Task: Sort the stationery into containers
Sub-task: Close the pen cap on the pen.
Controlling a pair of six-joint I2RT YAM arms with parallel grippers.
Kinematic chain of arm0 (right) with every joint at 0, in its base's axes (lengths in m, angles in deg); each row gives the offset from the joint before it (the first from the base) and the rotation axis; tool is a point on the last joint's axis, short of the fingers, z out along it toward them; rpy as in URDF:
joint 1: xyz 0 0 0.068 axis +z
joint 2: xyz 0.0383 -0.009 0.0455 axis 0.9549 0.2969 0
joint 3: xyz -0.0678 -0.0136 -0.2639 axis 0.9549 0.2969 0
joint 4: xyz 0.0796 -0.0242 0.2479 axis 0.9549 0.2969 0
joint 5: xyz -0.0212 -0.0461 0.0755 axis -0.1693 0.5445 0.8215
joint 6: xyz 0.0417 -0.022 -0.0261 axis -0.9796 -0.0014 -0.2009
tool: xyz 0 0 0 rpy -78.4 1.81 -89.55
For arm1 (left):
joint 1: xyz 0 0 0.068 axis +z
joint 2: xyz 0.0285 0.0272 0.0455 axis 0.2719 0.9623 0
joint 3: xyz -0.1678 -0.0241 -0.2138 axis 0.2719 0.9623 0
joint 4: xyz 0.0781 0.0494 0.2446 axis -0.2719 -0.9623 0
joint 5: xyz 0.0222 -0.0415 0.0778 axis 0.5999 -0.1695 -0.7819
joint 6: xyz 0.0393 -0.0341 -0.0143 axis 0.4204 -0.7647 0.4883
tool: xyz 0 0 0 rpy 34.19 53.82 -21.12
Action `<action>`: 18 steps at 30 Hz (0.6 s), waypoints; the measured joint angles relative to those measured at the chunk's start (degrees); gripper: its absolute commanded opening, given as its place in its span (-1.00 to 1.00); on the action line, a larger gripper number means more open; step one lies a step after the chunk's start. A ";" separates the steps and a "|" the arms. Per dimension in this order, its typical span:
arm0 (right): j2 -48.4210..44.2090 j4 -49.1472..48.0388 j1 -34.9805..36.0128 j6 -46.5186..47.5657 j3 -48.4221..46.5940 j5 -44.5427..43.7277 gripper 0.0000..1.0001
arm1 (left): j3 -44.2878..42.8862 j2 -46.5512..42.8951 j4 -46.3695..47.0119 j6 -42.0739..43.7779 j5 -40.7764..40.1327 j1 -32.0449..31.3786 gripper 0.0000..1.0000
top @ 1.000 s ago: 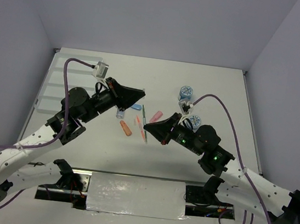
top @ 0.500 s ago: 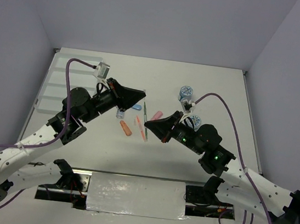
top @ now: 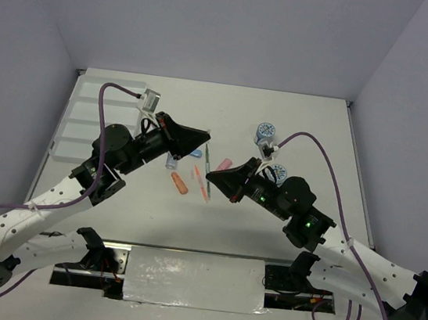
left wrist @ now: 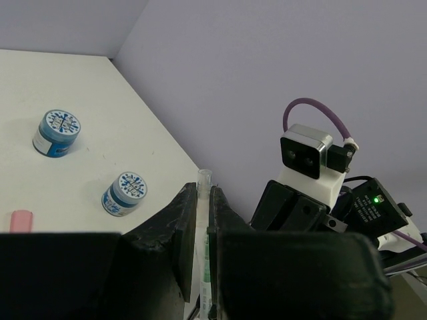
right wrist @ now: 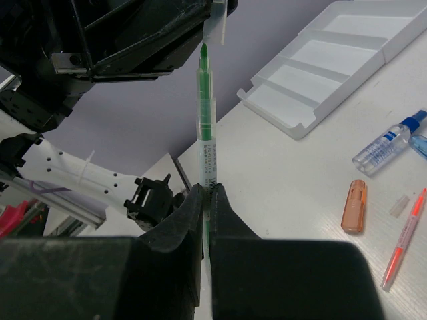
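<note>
My right gripper (top: 210, 177) (right wrist: 208, 190) is shut on the lower barrel of the thin green pen (right wrist: 205, 133) (top: 207, 161) and holds it above the table, tip towards the left gripper. My left gripper (top: 204, 136) (left wrist: 204, 192) is shut on the pen's clear cap (right wrist: 217, 17) (left wrist: 203, 181), right at the pen's tip. Two blue-and-white jars stand right of centre. A clear bottle with a blue cap (right wrist: 387, 143), an orange piece (right wrist: 353, 205), a light blue piece (top: 194, 153) and a pink piece (top: 224, 164) lie on the table. The white four-compartment tray (top: 86, 115) (right wrist: 320, 60) is far left.
A thin pink-orange pen (right wrist: 402, 237) and a small clear cap (right wrist: 399, 203) lie beside the orange piece. Both jars also show in the left wrist view (left wrist: 57, 132) (left wrist: 124, 193). Grey walls close in the table on three sides.
My left gripper has shifted slightly right, closer to the pen's tip. My right gripper and the pen have barely moved. The items on the table have not moved.
</note>
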 measured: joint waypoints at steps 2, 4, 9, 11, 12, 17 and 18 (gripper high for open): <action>0.09 0.00 0.00 0.00 0.00 -0.02 -1.00 | 0.00 0.07 0.02 -0.66 0.11 0.00 -1.00; 0.11 0.00 0.00 -0.02 0.00 -0.22 -1.00 | 0.00 0.13 0.15 -0.83 0.20 0.00 -1.00; 0.17 0.02 0.00 0.00 0.00 -0.66 -1.00 | 0.02 0.22 0.44 -0.87 0.26 0.00 -1.00; 0.17 0.02 0.00 -0.02 0.00 -0.98 -1.00 | 0.02 0.22 0.44 -0.87 0.28 0.00 -1.00; 0.20 0.02 0.00 -0.02 0.00 -1.18 -1.00 | 0.02 0.22 0.44 -0.87 0.31 0.00 -1.00; 0.28 0.72 0.00 -0.02 -0.70 -1.95 -1.00 | 0.13 0.22 0.59 -0.92 0.46 0.00 -1.00; 0.33 0.85 0.00 -0.02 -0.96 -1.97 -1.00 | 0.31 0.22 0.87 -0.92 0.48 0.00 -1.00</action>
